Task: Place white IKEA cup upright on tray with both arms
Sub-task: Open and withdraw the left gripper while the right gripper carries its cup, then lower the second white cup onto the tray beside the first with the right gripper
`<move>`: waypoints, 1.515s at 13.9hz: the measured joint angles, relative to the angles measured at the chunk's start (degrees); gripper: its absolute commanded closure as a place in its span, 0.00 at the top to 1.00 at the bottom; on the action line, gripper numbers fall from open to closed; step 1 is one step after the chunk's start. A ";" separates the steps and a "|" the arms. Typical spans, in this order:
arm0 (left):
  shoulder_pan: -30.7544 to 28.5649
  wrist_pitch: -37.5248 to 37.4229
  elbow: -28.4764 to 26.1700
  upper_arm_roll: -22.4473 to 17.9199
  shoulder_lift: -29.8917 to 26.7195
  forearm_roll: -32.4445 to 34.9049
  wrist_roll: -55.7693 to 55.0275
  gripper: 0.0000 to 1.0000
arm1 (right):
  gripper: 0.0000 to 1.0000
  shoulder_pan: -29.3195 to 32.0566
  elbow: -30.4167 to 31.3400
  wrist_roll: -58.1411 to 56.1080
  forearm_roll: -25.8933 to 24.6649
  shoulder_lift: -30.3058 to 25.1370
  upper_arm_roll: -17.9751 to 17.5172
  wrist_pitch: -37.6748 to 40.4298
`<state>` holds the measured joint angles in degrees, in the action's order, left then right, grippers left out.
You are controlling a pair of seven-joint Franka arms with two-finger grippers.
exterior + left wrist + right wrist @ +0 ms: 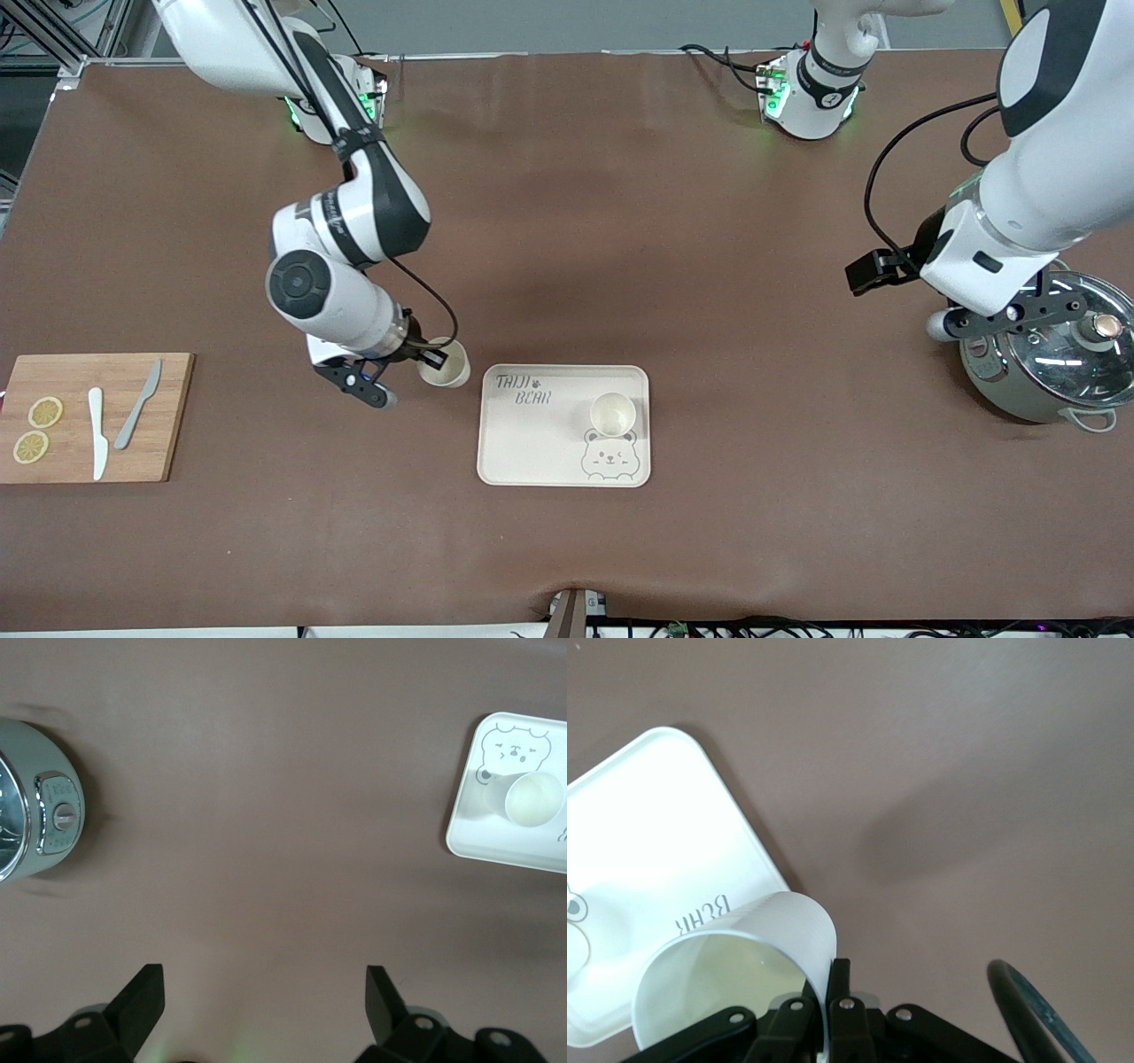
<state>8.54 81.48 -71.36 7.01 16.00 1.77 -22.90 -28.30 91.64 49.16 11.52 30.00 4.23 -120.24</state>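
My right gripper [425,356] is shut on the wall of a white cup [446,363], one finger inside the rim and one outside. It holds the cup, mouth up, over the table just beside the cream "TAIJI BEAR" tray [532,443], at the tray's edge toward the right arm's end. The right wrist view shows the gripper [833,992], the cup [744,948] and the tray [647,833]. A second white cup [612,414] stands upright on the tray above the bear drawing. My left gripper [264,992] is open and empty, up beside the pot, where the arm waits.
A steel pot with a glass lid [1054,359] stands at the left arm's end, under the left hand; it also shows in the left wrist view [35,802]. A wooden cutting board [89,416] with two lemon slices and two knives lies at the right arm's end.
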 measured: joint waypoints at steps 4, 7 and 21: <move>-1.98 0.00 -1.58 0.02 -2.23 0.02 3.21 1.00 | 0.00 -2.70 -4.89 5.83 0.03 5.63 -0.01 -0.24; -3.15 0.00 -2.50 0.05 -3.77 0.02 4.28 1.00 | 0.00 -5.19 -7.55 9.09 0.03 9.53 -0.01 -1.69; -6.16 4.93 -17.21 0.12 -14.57 0.02 9.53 1.00 | 1.00 -5.41 -8.58 10.40 0.03 15.00 0.68 -9.82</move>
<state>2.39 86.41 -88.57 7.13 1.42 1.78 -13.37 -33.70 83.07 59.56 11.54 44.99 4.92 -130.05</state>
